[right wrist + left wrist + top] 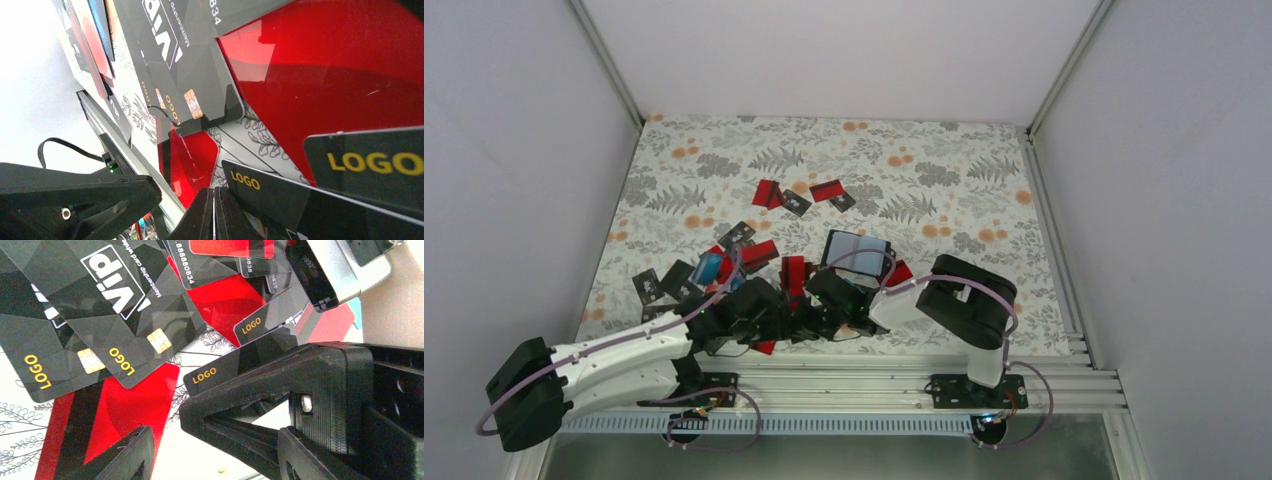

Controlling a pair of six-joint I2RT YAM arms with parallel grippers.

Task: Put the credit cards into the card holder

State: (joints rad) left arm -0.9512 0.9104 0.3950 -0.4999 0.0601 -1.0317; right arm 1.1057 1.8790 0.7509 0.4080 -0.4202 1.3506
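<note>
Credit cards (769, 252) lie scattered over the floral cloth, red ones and black ones with print. Close up, black VIP cards (115, 300) overlap red cards (135, 405). My left gripper (215, 462) stands open low over them, holding nothing. Between its fingers reaches my right gripper (184, 412), jaws pressed together. In the right wrist view the right gripper (214, 192) is shut, and a black LOGO card (280, 197) leans against one finger; no card shows between the jaws. A black card lies left of both grippers (799, 320).
The black-rimmed card holder with a pale blue glossy face (856, 253) stands just behind the grippers. More cards (809, 195) lie farther back. The metal rail (864, 385) runs along the near edge. White walls close in left, right and behind.
</note>
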